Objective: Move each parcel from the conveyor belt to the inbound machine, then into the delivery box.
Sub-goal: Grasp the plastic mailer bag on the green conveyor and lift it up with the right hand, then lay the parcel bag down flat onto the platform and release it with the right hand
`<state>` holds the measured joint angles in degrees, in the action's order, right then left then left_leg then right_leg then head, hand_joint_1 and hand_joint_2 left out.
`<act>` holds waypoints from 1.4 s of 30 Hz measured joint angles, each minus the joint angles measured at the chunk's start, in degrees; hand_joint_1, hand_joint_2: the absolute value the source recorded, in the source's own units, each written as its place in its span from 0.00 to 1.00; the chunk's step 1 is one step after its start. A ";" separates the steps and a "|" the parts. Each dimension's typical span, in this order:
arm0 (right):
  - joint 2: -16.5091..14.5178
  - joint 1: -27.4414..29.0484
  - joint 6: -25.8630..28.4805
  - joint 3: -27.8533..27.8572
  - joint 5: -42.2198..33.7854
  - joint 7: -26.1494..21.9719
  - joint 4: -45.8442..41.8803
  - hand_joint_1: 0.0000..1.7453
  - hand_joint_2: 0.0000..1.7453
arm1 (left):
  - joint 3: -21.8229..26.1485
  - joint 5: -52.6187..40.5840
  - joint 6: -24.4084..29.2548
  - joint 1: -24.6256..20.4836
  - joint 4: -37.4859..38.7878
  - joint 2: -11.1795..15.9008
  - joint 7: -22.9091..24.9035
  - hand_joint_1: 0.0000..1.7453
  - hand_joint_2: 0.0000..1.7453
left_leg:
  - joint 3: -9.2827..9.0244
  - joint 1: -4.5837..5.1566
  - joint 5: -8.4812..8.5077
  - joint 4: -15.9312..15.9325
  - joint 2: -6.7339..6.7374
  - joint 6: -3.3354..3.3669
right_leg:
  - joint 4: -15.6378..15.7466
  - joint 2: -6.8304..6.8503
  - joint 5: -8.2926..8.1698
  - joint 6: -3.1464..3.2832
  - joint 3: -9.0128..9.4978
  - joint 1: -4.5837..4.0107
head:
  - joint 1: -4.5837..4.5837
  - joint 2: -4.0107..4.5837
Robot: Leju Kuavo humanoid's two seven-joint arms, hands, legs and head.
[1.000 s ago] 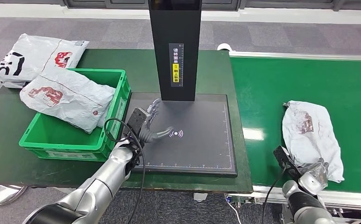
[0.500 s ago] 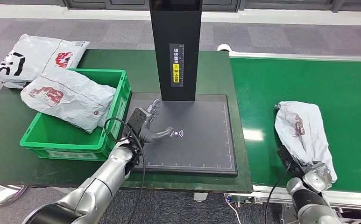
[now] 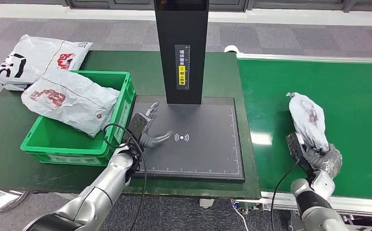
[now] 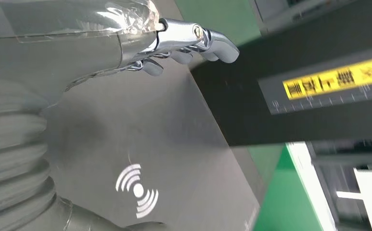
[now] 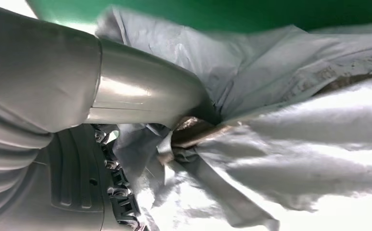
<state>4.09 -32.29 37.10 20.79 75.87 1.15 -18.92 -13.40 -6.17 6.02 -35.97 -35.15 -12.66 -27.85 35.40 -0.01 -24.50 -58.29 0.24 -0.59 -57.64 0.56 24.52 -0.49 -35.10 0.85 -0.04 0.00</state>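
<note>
My right hand (image 3: 318,161) grips the near end of a crumpled white parcel (image 3: 308,119) and holds it tilted up off the green conveyor belt (image 3: 357,96). In the right wrist view the thumb (image 5: 145,91) presses into the bunched plastic of the parcel (image 5: 294,144). My left hand (image 3: 150,127) hovers with fingers spread over the left part of the inbound machine's dark scan pad (image 3: 208,149), holding nothing. The left wrist view shows its fingers (image 4: 193,41) above the pad's white signal mark (image 4: 136,191). The green delivery box (image 3: 54,139) at left holds one white parcel (image 3: 70,101).
The machine's black post (image 3: 181,48) rises from the pad's far edge. Another white parcel (image 3: 34,57) lies on the table behind the box. The table's front edge runs just below the pad.
My right hand has lifted the parcel's near end, so the parcel now is held bunched and narrower above the belt. My left hand has drawn back slightly toward the pad's left side.
</note>
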 joint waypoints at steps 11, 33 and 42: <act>-8.37 -0.03 2.97 -1.18 -23.83 -25.83 -15.93 1.00 1.00 | 1.07 -1.58 9.01 0.47 -1.20 0.87 -1.79 0.00 1.00 | 0.02 -0.04 0.08 0.01 -0.12 -0.05 | -0.04 0.11 0.00 0.03 -0.06 -0.04 | -0.01 0.00; -14.16 7.60 -11.27 -44.50 -29.82 -13.68 -34.87 1.00 1.00 | 2.95 -3.73 12.69 -0.13 -3.34 2.79 -2.99 0.00 1.00 | 0.09 -0.15 0.13 0.04 -0.08 -0.23 | -0.05 0.04 0.04 0.20 -0.20 -0.14 | -0.02 0.00; -12.40 10.26 -30.35 -53.29 -28.41 -8.17 -32.75 1.00 1.00 | 2.95 -3.67 12.04 -0.24 -3.34 2.83 -3.11 0.00 1.00 | 0.10 -0.18 0.12 0.05 -0.08 -0.25 | -0.05 0.04 0.06 0.20 -0.22 -0.18 | -0.02 0.00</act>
<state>-8.31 -22.02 6.75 -32.50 47.46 -7.02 -51.67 -10.45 -9.85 18.05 -36.21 -38.49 -9.83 -30.97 35.50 -0.19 -24.38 -58.24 0.15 -0.84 -57.70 0.61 24.58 -0.29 -35.32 0.66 -0.07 0.00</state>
